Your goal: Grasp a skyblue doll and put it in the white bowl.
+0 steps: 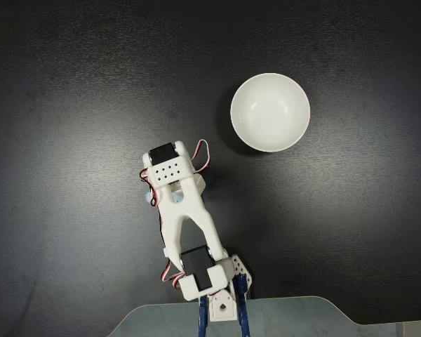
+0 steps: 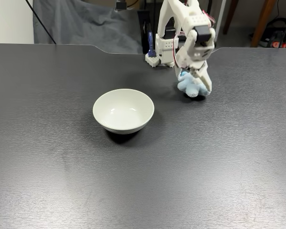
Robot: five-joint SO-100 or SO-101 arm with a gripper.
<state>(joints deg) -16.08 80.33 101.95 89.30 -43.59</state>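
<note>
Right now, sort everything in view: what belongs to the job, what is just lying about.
Job:
- skyblue doll, between the gripper fingers
- white bowl, nothing in it

Lying about:
- dark table
- grey cloth behind the table
- wooden legs behind the table

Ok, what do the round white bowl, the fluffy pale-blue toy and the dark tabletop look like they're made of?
Round white bowl: probably glazed ceramic, possibly hard plastic; smooth and glossy with bright highlights inside.
Fluffy pale-blue toy: soft plush fabric, with a fuzzy matte outline, sitting between the fingers of the white gripper.
Dark tabletop: likely laminate or coated board; fine-speckled charcoal surface with a dull, low sheen.
</note>
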